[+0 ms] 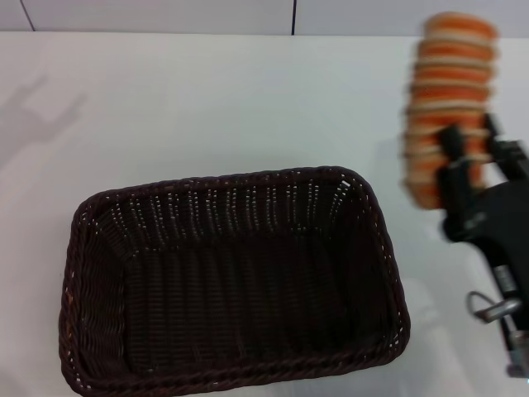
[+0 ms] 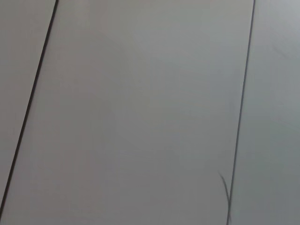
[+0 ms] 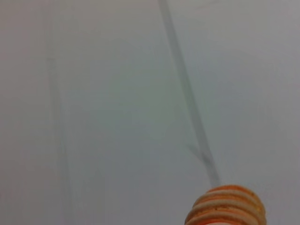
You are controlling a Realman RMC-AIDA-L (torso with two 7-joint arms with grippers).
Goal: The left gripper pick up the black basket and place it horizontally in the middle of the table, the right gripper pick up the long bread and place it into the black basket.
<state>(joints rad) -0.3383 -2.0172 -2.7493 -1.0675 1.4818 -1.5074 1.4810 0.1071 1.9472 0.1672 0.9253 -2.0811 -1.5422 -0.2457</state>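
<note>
My right end effector (image 1: 463,165) grips the bread (image 1: 446,99), held above the table (image 1: 207,99). I should carry it left over the basket (image 1: 231,273), lower it, then release. My left end effector is out of view.

The right gripper (image 1: 468,149) is raised at right, jaws clamped.

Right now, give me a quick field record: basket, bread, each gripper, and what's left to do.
black basket: on the table, long side across the view, nothing in it
long bread: held on end, lifted to the right of the basket
right gripper: fingers shut on the bread's lower part
left gripper: not in view
remaining: bread not yet in the basket
</note>
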